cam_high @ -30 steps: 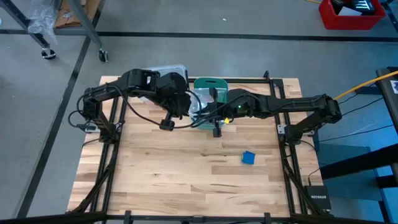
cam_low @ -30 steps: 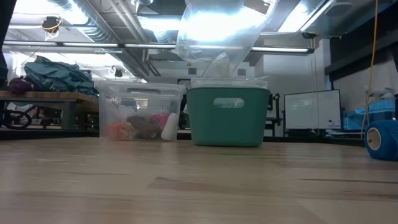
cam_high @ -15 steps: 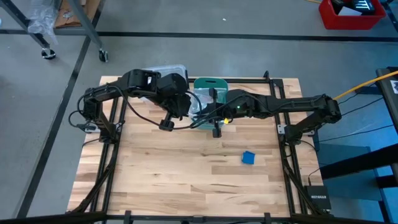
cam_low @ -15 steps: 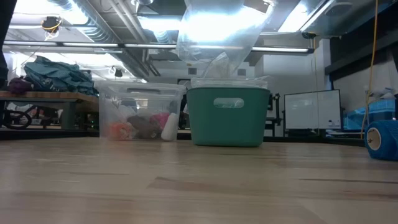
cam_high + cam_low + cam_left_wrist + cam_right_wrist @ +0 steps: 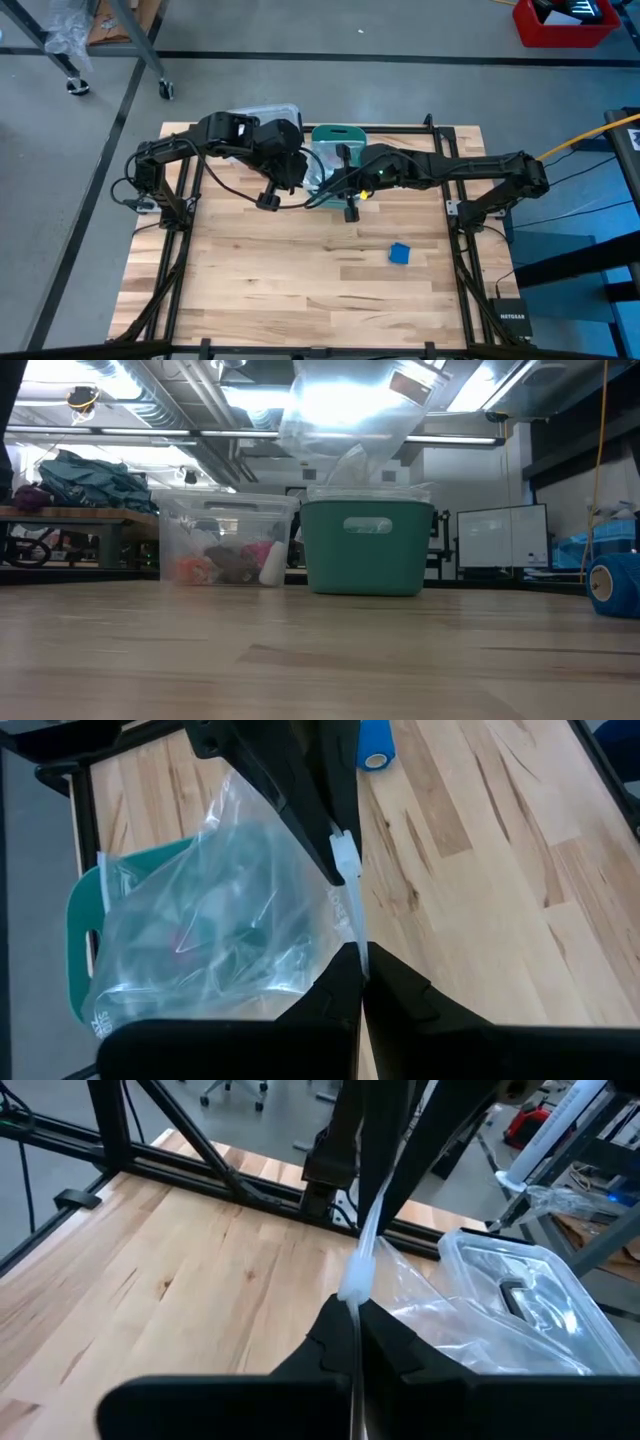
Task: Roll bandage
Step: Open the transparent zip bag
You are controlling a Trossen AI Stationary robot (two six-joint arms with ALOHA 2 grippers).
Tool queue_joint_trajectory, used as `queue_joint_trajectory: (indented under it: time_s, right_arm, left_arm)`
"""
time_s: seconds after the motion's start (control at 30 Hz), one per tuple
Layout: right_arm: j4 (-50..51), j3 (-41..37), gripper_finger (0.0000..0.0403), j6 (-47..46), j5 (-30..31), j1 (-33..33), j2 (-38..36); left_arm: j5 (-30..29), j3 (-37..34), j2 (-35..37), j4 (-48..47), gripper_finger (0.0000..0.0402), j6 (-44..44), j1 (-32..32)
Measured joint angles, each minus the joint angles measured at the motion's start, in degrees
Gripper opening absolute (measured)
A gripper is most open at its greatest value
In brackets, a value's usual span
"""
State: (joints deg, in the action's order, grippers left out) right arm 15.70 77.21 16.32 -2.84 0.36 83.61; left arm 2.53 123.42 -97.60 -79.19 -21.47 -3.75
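The right gripper (image 5: 322, 192), level with the teal basket's (image 5: 338, 134) six o'clock edge, has drawn its fingers fully together on the clear plastic bag's (image 5: 215, 920) edge. In the low view the bag's top has shifted slightly toward nine o'clock.

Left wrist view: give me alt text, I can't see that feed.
Both hands pinch the top edge of a clear plastic bag, the two hands at about the same height, over a teal basket. A rolled blue bandage lies apart on the table.
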Motion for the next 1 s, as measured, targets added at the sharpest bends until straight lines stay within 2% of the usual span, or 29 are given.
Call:
queue_joint_trajectory:
  time_s: [0.2,0.3,0.53,0.67,0.83,1.0]
  right_arm:
    - [-1.0,0.0,0.0001,0.0,-2.0,0.0,-0.6]
    - [3.0,1.6,0.0001,0.7,-2.7,0.0,-2.1]
    - [16.8,8.6,0.0001,3.9,0.8,0.0,-8.0]
    - [20.9,11.9,0.0001,5.0,0.9,0.0,-11.4]
    - [29.1,16.8,0.0001,5.1,1.4,0.0,-17.0]
    - [39.0,21.8,0.0000,4.5,2.6,0.0,-23.1]
  left_arm:
    - [-0.4,0.0,0.2,1.8,0.0000,0.1,1.3]
    - [-1.3,0.0,0.2,2.7,0.0009,-0.6,2.1]
    - [-16.2,2.7,0.2,1.6,0.0032,-1.8,3.6]
    - [-17.9,5.9,1.8,1.3,0.0029,-2.4,3.5]
    - [-18.2,7.4,8.2,-3.1,0.0021,2.5,3.2]
    - [-18.2,7.3,17.1,-11.4,0.0019,16.8,3.3]
